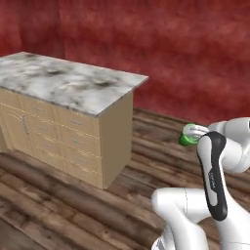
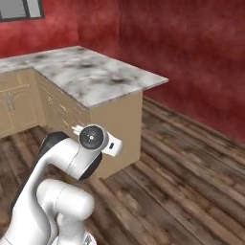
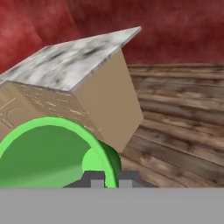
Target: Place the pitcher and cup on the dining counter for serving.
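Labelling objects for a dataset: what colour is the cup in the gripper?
Bright green; the cup shows best in the hand view.

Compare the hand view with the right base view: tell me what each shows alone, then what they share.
Hand view alone: the green cup, seen close from its open mouth, its rim pinched in the shut pincer.

Right base view alone: the robot's white arm and a window corner on the red wall.

Both: the marble counter on its tan base, the red wall and the plank floor.
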{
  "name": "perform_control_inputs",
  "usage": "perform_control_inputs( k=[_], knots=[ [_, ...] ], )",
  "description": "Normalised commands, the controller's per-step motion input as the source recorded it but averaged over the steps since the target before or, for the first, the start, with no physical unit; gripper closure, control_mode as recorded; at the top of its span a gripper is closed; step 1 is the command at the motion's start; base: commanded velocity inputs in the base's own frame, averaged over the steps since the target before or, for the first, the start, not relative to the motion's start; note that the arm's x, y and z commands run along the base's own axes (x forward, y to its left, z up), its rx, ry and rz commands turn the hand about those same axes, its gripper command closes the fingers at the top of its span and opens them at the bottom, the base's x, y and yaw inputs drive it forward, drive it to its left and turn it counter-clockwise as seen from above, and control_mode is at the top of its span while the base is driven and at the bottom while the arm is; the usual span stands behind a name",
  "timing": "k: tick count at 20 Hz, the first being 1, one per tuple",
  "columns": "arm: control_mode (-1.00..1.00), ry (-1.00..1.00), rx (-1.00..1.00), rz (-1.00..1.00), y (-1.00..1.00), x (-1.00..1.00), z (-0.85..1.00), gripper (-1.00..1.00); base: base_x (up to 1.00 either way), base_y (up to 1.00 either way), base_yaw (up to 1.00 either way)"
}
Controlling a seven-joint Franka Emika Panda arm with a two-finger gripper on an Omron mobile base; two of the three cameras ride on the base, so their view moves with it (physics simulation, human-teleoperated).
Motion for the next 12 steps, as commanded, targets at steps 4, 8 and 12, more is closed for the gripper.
perform_control_inputs(
  k=[4, 8, 12],
  knots=[
    [1.00, 0.00, 0.00, 0.00, 0.00, 0.00, 0.00, 1.00, 1.00, -0.72, 0.03],
    [1.00, 0.00, 0.00, 0.00, 0.00, 0.00, 0.00, 1.00, 1.00, -0.76, 0.01],
    [1.00, 0.00, 0.00, 0.00, 0.00, 0.00, 0.00, 1.00, 1.00, -0.78, 0.04]
  ],
)
